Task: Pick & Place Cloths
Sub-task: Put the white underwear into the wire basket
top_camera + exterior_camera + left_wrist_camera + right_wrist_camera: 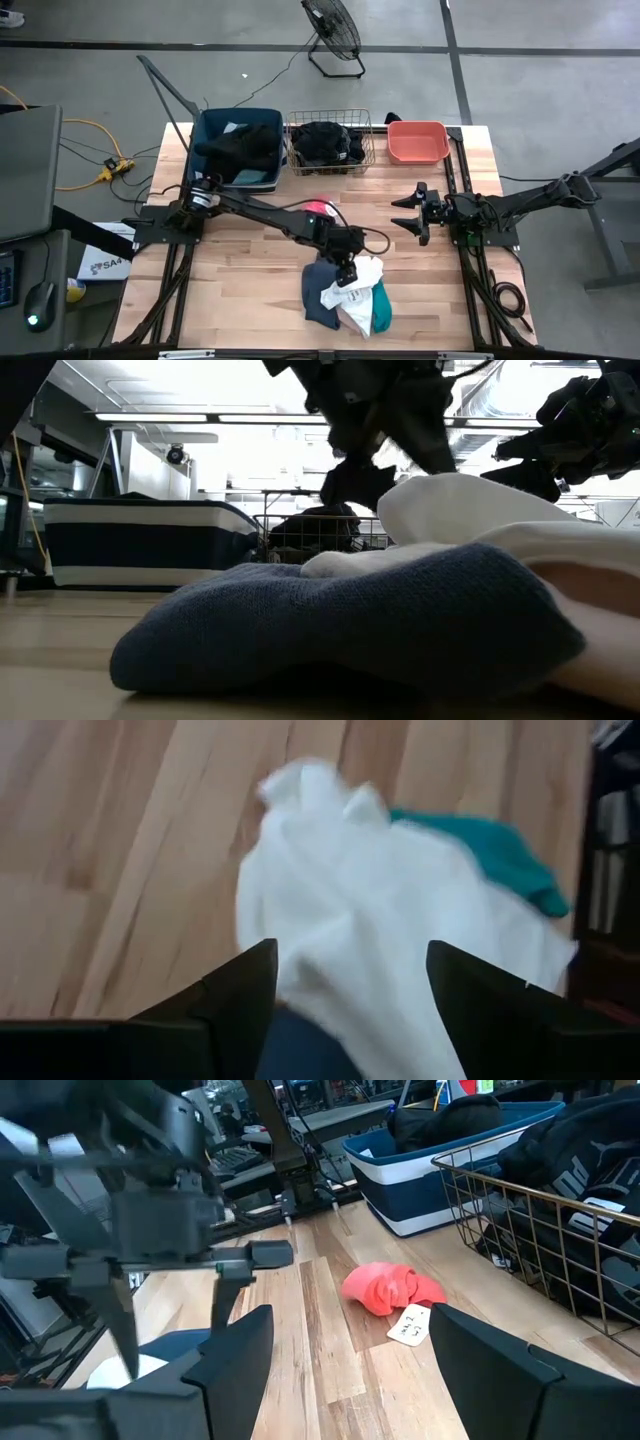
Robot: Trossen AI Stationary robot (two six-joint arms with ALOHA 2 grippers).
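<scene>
Your left claw hangs with its fingers spread wide just above the white cloth, holding nothing. That cloth tops a small pile at 6 o'clock on the surface, with a slate-blue cloth at its 9 o'clock and a teal cloth at its 3 o'clock. A bright pink cloth lies apart, near centre. Your right claw waits at 3 o'clock, wide and empty. Black cloths fill the wire basket and the blue tub at 12 o'clock.
</scene>
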